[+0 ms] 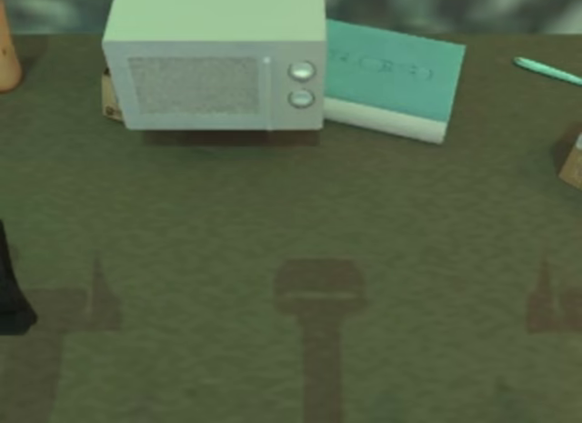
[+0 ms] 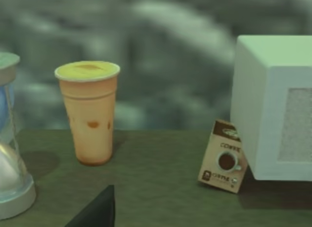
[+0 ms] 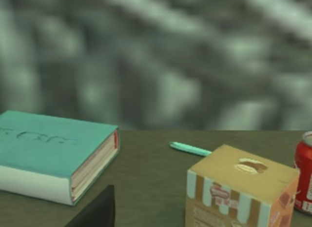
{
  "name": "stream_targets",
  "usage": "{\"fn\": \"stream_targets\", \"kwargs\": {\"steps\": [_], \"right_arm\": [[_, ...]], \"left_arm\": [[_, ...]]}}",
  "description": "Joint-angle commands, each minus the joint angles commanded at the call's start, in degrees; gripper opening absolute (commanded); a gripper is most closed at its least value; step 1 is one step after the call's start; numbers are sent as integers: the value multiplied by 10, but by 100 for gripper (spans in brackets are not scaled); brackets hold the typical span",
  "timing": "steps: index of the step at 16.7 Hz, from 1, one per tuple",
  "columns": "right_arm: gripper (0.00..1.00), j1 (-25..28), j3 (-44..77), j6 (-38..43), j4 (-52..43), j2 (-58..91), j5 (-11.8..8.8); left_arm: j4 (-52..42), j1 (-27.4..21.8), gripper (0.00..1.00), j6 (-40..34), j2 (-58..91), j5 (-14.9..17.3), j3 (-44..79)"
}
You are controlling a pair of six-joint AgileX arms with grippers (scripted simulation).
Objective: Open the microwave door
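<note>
Microwave door [image 1: 198,85] shut at far counter [image 1: 273,232]; finger state impossible to tell, risk of pushing microwave [image 1: 215,41] back if handle missed.

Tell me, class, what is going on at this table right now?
Nothing is being handled yet. The small boxy white microwave stands at the far edge of the green table, its white door with the speckled grey window shut. A flat teal book lies against its right side and a small brown coffee packet leans on its left. Only a dark bit of the left arm shows at the table's left edge.
</note>
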Motion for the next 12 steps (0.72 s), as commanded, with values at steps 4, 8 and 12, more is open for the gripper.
{"fn": "stream_targets", "kwargs": {"steps": [4,8,12], "right_arm": [[100,0,0,0,0,0,0],[100,0,0,0,0,0,0],[100,0,0,0,0,0,0]], "left_arm": [[-13,-6,100,-4,17,-3,16],[-82,-40,100,-31,123,-20,117],[-185,-94,100,-79,319,-48,306]]}}
